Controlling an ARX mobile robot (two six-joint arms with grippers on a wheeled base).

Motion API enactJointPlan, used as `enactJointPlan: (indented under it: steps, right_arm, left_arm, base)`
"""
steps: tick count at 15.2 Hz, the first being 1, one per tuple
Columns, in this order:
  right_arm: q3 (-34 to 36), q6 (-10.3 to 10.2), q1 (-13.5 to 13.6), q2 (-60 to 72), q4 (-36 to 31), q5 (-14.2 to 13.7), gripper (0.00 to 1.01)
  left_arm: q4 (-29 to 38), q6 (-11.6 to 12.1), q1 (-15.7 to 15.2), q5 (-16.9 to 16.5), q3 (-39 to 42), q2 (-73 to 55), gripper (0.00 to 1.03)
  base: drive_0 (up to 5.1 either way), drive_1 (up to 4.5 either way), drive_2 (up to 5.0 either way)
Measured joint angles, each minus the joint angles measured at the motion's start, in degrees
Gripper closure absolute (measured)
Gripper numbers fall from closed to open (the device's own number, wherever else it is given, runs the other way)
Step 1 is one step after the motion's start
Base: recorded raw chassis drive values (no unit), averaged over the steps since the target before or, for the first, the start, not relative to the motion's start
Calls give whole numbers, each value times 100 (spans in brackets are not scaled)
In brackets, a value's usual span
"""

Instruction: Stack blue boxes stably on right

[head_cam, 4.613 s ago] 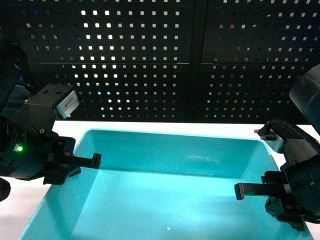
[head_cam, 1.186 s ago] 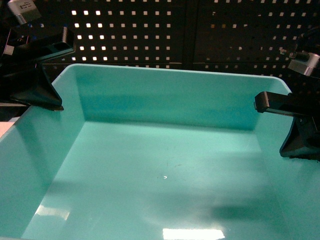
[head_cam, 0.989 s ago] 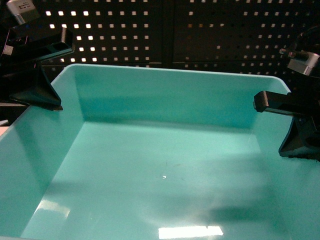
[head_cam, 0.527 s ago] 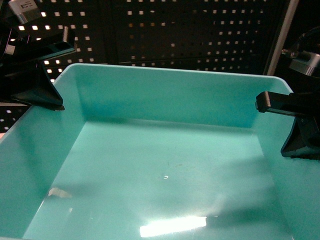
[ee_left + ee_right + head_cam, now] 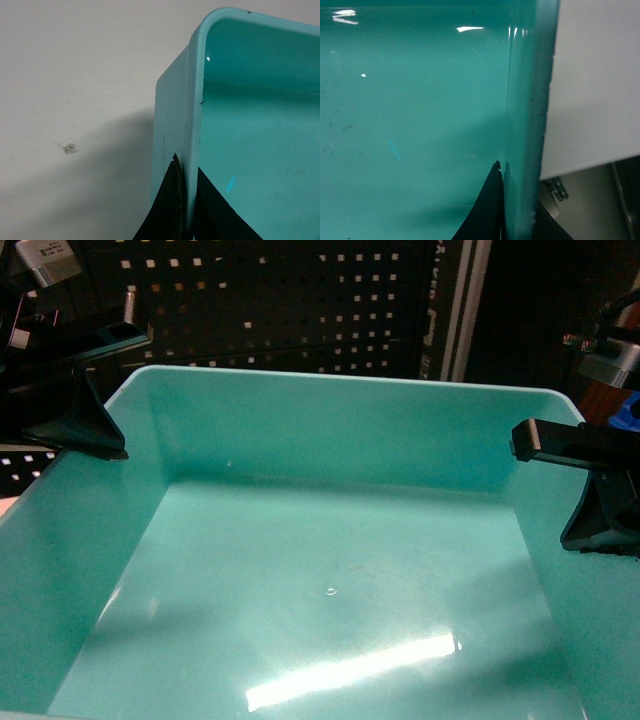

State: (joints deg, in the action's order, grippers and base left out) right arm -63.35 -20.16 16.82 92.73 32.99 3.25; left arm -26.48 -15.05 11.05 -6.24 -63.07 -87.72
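One blue box, a light turquoise tub [image 5: 340, 430], fills the head view, held up close to the camera. My left gripper [image 5: 108, 440] is shut on its left wall, one black finger inside and one outside. In the left wrist view the left gripper [image 5: 187, 202] pinches the rim near the tub's corner [image 5: 175, 110]. My right gripper [image 5: 565, 490] is shut on the right wall; the right wrist view shows the right gripper [image 5: 517, 205] clamping that wall [image 5: 525, 100] the same way. The tub is empty inside.
A black perforated panel [image 5: 280, 300] and a metal post [image 5: 460, 310] stand behind the tub. Something royal blue [image 5: 628, 410] shows at the far right edge. A white surface [image 5: 65, 75] lies below the left side, and a white tabletop edge [image 5: 595, 85] with grey floor [image 5: 590, 210] lies below the right.
The tub has been lifted off the white table since the oldest frame. Over the last second the background slides left while the tub and both grippers keep their places in view.
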Motion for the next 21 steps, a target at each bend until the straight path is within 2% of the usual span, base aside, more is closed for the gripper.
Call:
enactJointPlan:
  steps: [6,8,18,21]
  right_arm:
    - [0,0,2,-2,33,-4,99]
    - [13,0,-44,-20,59,-20,99]
    - [11,0,13,-11,-7,24,99]
    - [11,0,4,-11,2,15,99]
  left_arm:
    - [-9,0,2,-15,0,2,101]
    - [-24,-2,61,-2,7,20,101]
    - [-7,-2,-20,2,9,26,101]
    - [-11,-2,-9,-2,9,24,101]
  base:
    - [165,-645,-3]
    - [-130,-200,-60]
    - [-158,-158,-158]
    - [137,-664,19]
